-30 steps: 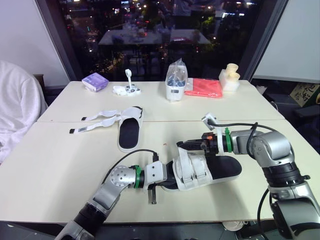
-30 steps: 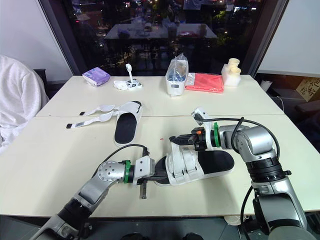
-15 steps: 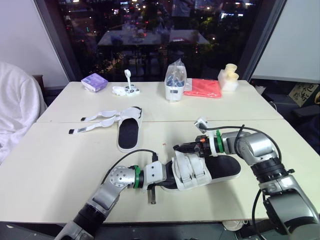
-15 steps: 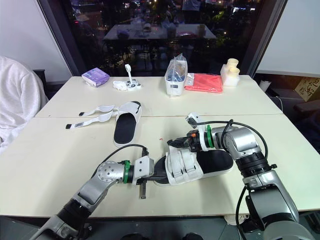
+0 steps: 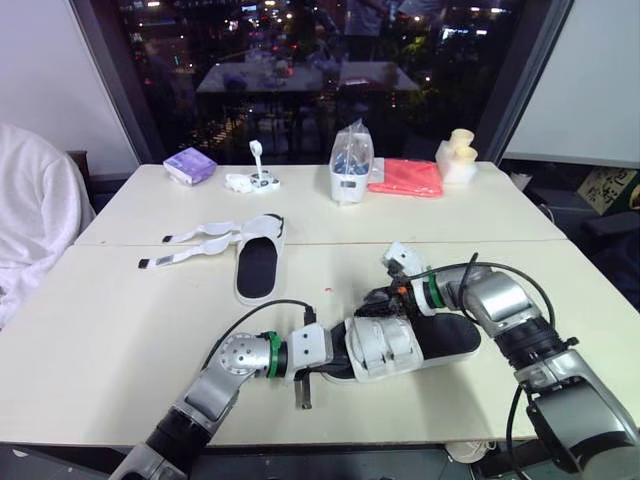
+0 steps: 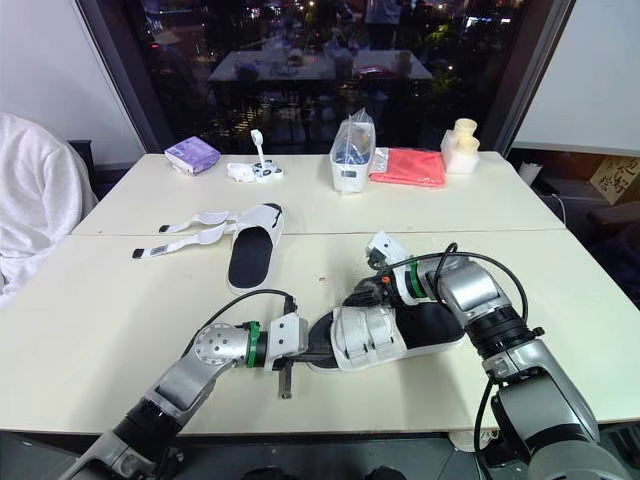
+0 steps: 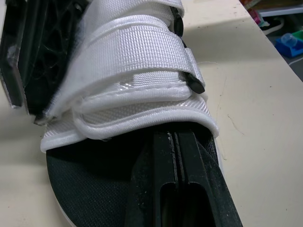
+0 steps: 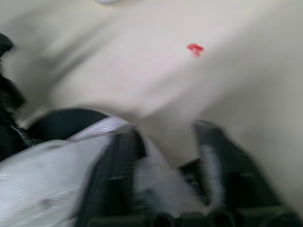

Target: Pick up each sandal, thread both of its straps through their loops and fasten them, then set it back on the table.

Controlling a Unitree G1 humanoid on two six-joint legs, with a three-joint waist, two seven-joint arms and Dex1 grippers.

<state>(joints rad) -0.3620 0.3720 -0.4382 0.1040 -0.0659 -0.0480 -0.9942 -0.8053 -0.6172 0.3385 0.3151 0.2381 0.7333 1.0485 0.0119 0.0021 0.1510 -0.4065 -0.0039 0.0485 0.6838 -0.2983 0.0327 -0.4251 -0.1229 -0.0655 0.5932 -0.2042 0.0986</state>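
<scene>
The near sandal [image 5: 440, 340], black-soled with white straps [image 5: 382, 343] folded flat over its front, lies on the table in front of me. My left gripper [image 5: 336, 358] is shut, and its fingers [image 7: 176, 184] rest on the insole under the straps at the toe end. My right gripper [image 5: 380, 300] is at the far edge of the straps, open, its fingers [image 8: 116, 175] apart with white strap fabric between them. The second sandal [image 5: 258, 262] lies farther back on the left, its two straps [image 5: 195, 240] unfastened and spread out to the left.
Along the table's back stand a purple box [image 5: 190, 163], a small white item with a brush [image 5: 255, 180], a clear bag in a white holder [image 5: 352, 162], a red cloth [image 5: 407, 177] and cream containers [image 5: 458, 155]. A white-covered chair [image 5: 30, 220] is at the left.
My right gripper has come down and to the left onto the sandal and opened. The straps, which stood up, now lie flat. The left arm has not moved.
</scene>
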